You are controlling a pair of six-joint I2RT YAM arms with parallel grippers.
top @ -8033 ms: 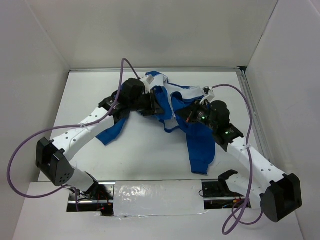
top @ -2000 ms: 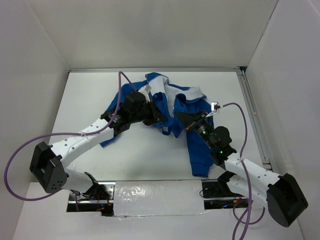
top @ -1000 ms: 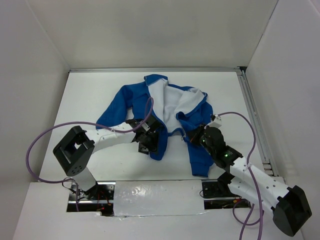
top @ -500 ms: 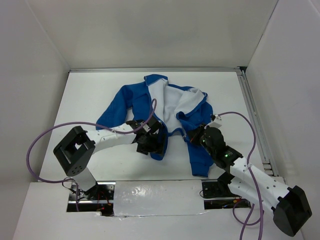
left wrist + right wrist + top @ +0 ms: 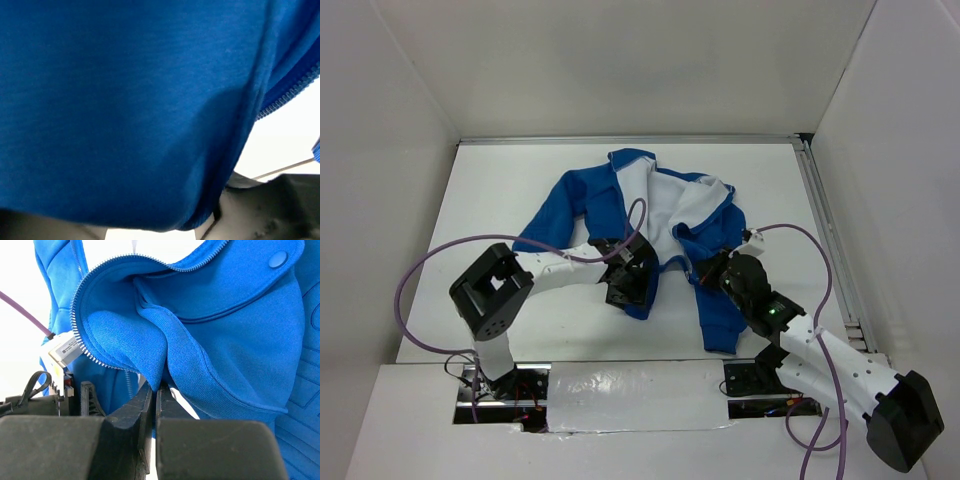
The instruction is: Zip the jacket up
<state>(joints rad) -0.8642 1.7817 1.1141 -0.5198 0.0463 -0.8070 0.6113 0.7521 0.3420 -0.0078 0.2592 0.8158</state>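
The bright blue fabric jacket (image 5: 582,195) with white lining is spread open and unzipped at the middle of the white table (image 5: 500,170). A fold of its front edge, beside the pale zipper teeth (image 5: 79,300), is clamped in the closed jaws of the right gripper (image 5: 154,390). The left gripper (image 5: 632,283) is pressed against the opposite front panel, its jaws partly open, though whether they are moving cannot be told.

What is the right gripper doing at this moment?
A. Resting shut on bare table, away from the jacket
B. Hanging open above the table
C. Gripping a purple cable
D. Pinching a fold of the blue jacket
D: the right wrist view shows the right gripper with its jaws closed on a fold of the jacket.
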